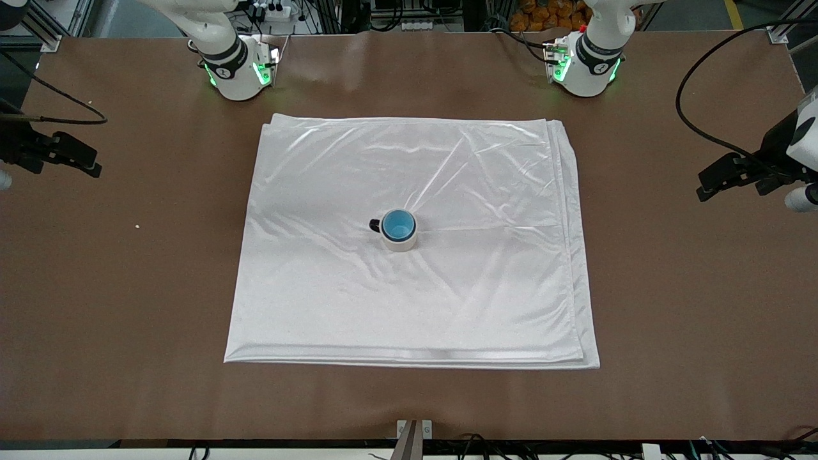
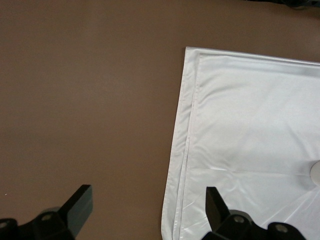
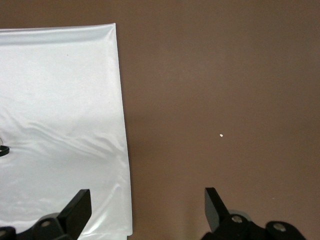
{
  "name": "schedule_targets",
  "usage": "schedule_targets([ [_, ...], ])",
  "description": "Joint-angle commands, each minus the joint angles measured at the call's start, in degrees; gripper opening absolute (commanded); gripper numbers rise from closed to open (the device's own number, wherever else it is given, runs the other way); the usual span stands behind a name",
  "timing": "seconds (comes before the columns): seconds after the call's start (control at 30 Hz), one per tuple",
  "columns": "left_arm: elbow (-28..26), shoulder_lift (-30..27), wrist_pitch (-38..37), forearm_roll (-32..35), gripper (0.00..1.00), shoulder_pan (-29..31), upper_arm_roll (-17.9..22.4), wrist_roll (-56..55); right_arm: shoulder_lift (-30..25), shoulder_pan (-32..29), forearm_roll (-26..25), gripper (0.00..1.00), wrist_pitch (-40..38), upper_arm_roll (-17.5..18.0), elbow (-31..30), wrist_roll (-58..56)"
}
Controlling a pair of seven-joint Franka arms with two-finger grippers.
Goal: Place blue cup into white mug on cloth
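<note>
The blue cup (image 1: 399, 224) sits upright inside the white mug (image 1: 402, 244), which stands at the middle of the cloth (image 1: 409, 160), its black handle toward the right arm's end. My left gripper (image 1: 717, 179) is open and empty above the bare table off the cloth's edge at the left arm's end. Its wrist view shows the open fingers (image 2: 80, 200), that cloth edge (image 2: 240, 125) and a sliver of the mug (image 2: 316, 172). My right gripper (image 1: 78, 156) is open and empty over the bare table at the right arm's end; its wrist view shows the cloth (image 3: 60, 100).
The brown table (image 1: 671, 287) surrounds the cloth. A small white crumb (image 1: 137, 225) lies on it near the right arm's end and also shows in the right wrist view (image 3: 221, 135). Black cables (image 1: 703, 70) hang at both ends. A metal mount (image 1: 413, 434) sits at the front edge.
</note>
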Motion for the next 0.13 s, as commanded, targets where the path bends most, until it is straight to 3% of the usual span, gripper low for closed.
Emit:
schedule_targets([
  [0.0, -0.1, -0.6, -0.5, 0.8, 1.00, -0.1, 0.2, 1.3, 0.7, -0.1, 0.7, 1.00, -0.9, 0.0, 1.4, 0.9],
  [0.1, -0.1, -0.6, -0.5, 0.8, 1.00, 0.0, 0.2, 1.2, 0.8, -0.1, 0.7, 1.00, -0.9, 0.0, 1.4, 0.8],
])
